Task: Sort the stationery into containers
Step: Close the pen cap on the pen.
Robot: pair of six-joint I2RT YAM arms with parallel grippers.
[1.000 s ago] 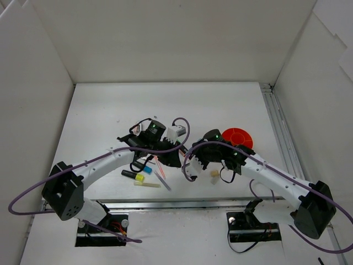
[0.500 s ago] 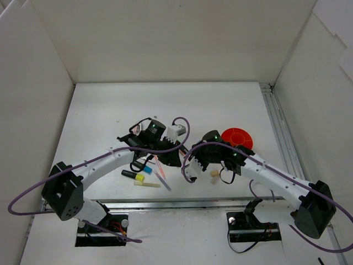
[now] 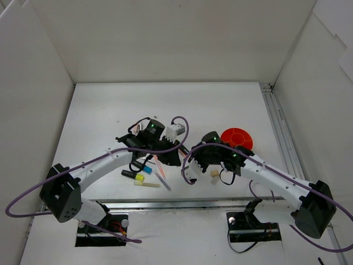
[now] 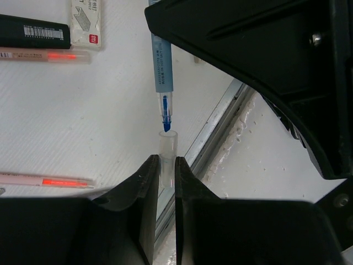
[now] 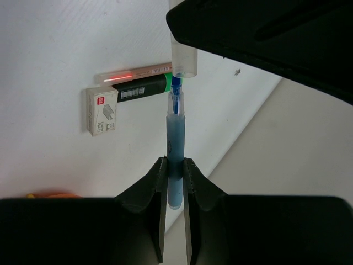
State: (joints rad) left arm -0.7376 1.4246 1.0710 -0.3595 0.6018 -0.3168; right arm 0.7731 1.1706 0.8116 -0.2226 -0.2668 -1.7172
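White panels wall in a pale worktop (image 3: 220, 105), and above it your two end effectors meet tip to tip. Your left end effector (image 4: 166, 163) is clenched on a clear cap (image 4: 167, 144), with the cap's mouth facing away from the fingers. Your right end effector (image 5: 175, 163) is clamped around the barrel of a blue pen (image 5: 175, 132), whose nib points straight ahead of its fingers. The nib sits right at the cap's mouth, barely entered if at all. Line both axes up and push only along the pen's length. Sideways drift would likely jam the nib on the rim or twist the slim cap out of your grip. Press until it seats, then release the left. The orange-red pot (image 3: 238, 137) stands near the right end effector, on the side away from the left one. Loose pens and highlighters (image 3: 132, 174) lie below the left end effector.
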